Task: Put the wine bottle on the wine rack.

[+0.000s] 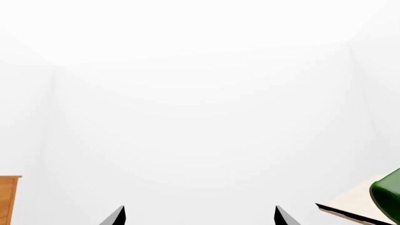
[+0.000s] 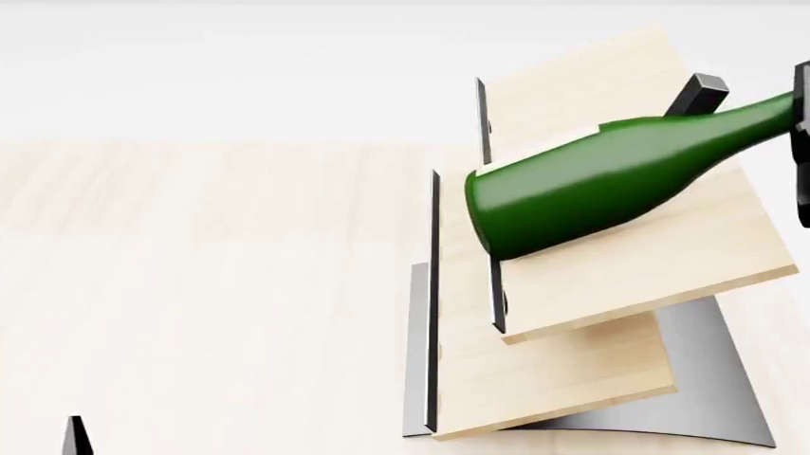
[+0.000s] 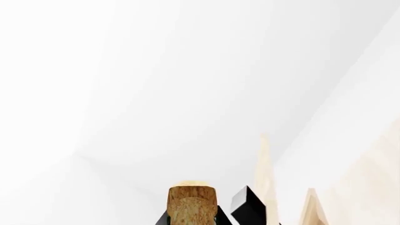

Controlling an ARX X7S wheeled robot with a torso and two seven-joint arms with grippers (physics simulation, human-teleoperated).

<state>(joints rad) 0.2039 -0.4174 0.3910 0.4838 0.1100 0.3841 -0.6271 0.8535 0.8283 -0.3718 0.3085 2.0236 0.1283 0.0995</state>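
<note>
The rack (image 2: 595, 284), slanted pale wood boards with thin dark edges on a curved grey metal base, stands on a light wood-grain desk (image 2: 190, 284). On its upper board lies the glossy green bottle (image 2: 595, 180), neck held by the right jaws (image 2: 802, 142). The left jaws (image 1: 200, 216) gape empty. Beyond, white walls.

White walls (image 1: 200, 93), pale wood tabletop (image 2: 190, 284).

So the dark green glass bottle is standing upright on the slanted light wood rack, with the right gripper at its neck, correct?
Not upright. The head view shows the dark green glass bottle lying tilted across the slanted light wood rack, neck toward the right gripper at its neck.
</note>
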